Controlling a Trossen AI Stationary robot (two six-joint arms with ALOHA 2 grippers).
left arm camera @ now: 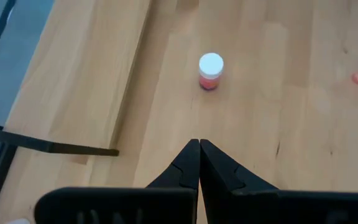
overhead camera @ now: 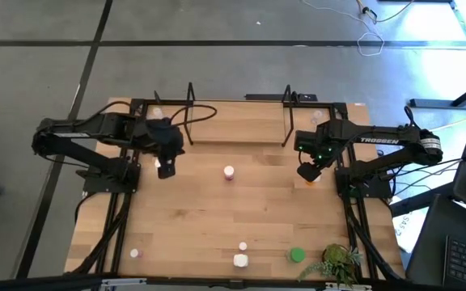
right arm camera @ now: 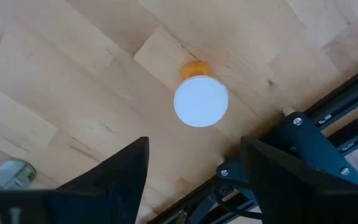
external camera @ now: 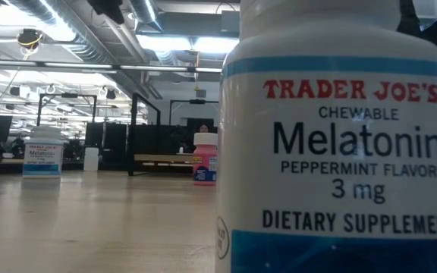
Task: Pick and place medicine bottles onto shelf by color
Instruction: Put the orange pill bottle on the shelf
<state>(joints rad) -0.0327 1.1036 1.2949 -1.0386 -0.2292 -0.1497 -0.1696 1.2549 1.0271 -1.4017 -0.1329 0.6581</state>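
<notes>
1. While the left gripper (overhead camera: 165,167) hangs left of frame centre with fingers pressed together and empty, a pink bottle (overhead camera: 229,172) stands apart to its right.
2. Shelf (overhead camera: 237,134) sits at upper centre; its boards look mostly bare.
3. Right gripper (right arm camera: 194,163), fingers spread wide, hovers directly over an orange bottle (right arm camera: 200,99) at right of frame, beside the table frame (right arm camera: 319,146).
4. Risk: the bottle stands close to that metal frame, so an off-centre descent could tip it or strike the frame.
</notes>
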